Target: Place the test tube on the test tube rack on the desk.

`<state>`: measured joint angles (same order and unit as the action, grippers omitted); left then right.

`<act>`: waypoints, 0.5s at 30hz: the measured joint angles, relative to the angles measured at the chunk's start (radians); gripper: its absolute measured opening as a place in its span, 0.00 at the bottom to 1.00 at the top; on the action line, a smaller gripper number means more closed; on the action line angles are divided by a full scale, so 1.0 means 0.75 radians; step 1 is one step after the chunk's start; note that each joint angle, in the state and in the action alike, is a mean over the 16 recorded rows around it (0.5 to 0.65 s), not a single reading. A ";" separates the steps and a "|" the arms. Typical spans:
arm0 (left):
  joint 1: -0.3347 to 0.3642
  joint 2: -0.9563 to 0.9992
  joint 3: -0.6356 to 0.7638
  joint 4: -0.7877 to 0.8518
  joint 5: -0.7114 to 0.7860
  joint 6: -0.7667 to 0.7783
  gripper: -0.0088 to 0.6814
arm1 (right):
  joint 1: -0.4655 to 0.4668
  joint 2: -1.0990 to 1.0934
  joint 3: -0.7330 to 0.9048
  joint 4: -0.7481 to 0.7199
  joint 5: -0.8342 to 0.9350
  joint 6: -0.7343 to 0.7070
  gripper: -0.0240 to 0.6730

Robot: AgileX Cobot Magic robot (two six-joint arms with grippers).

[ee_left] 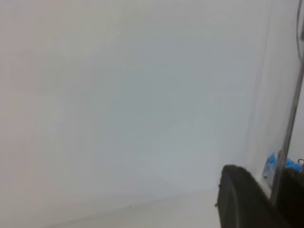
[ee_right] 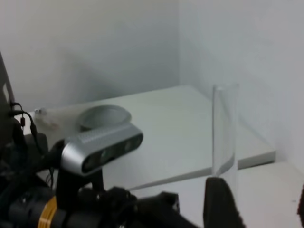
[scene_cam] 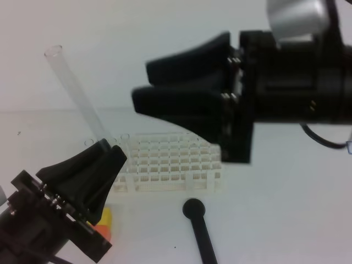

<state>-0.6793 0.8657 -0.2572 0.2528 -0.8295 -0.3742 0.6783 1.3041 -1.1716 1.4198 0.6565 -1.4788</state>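
Clear glass test tube [scene_cam: 77, 91] clamped in left gripper [scene_cam: 104, 147], leaning to 11 o'clock.
Right gripper [scene_cam: 146, 82] fingers apart; white lattice test tube rack [scene_cam: 170, 165] at tube's 4 o'clock.

This looks like a laboratory bench set-up: a clear glass test tube [scene_cam: 74, 91] and a white lattice test tube rack [scene_cam: 165, 165] over a plain white counter [scene_cam: 286, 209], bare white walls around, and a grey camera unit [ee_right: 102, 147] mounted on an arm.
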 joint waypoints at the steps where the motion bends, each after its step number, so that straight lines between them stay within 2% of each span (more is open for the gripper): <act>1: 0.000 0.000 0.000 0.000 -0.001 0.000 0.16 | 0.010 0.032 -0.033 0.014 -0.002 -0.001 0.54; 8: 0.000 0.000 0.000 0.000 0.016 0.000 0.15 | 0.058 0.195 -0.200 0.098 0.002 -0.003 0.54; 15: 0.000 0.000 0.000 0.000 0.056 0.001 0.14 | 0.111 0.264 -0.269 0.129 -0.039 -0.014 0.54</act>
<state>-0.6792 0.8653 -0.2570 0.2529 -0.7875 -0.3734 0.7617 1.5023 -1.3737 1.5167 0.6269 -1.4896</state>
